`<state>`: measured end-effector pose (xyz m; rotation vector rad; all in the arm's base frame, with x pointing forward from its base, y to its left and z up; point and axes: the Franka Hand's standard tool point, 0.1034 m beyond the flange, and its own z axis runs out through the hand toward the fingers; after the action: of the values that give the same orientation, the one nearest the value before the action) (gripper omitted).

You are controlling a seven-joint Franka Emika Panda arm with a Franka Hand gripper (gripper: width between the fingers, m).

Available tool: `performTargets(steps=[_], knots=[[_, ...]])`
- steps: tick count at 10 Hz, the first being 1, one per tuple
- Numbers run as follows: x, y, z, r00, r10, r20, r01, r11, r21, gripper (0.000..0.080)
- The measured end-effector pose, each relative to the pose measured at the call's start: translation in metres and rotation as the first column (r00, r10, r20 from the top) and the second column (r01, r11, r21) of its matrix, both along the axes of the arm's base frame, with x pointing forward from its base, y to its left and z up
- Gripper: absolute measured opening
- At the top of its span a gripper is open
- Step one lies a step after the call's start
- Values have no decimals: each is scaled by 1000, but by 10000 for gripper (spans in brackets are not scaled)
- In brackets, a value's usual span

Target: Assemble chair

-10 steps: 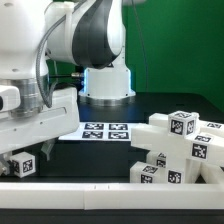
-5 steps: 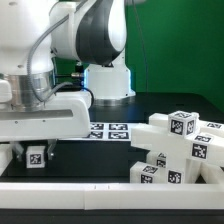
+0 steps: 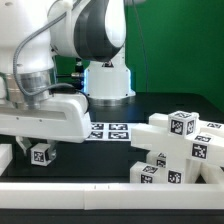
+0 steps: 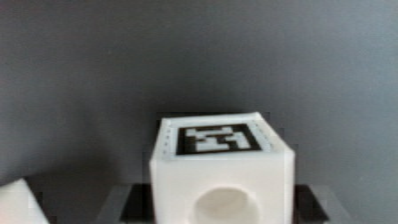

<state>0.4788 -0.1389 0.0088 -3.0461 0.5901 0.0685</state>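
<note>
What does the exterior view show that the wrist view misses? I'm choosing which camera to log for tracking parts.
Only the exterior view shows the robot arm, the pile of white chair parts on its right, and the marker board near the arm's base. Only the wrist view shows a round hole in the top of the tagged white block. Both show that tagged block on the black table.

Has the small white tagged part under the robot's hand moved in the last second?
Yes. In the exterior view the small tagged part has shifted toward that view's right and slightly up, closer to the marker board, carried along beneath the gripper.
</note>
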Motion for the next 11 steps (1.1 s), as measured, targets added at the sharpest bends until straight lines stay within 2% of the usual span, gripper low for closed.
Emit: performTargets(steps=[2,4,5,6,7,8,9,10,11], knots=[[-14,19,0,999,39,34,-38,999,-34,282],[-13,20,0,998,55,44,-53,998,-45,282],[-13,20,0,998,55,43,-53,998,-45,375],[-13,20,-1,998,55,43,-53,998,-45,375],[-14,20,-1,998,55,42,-53,998,-45,577],[-14,21,-1,998,51,34,-49,998,-38,577],[-13,27,3,999,45,0,-45,999,1,634],[-8,29,8,998,45,-40,-44,998,38,634],[3,24,11,998,41,-41,-39,998,45,647]])
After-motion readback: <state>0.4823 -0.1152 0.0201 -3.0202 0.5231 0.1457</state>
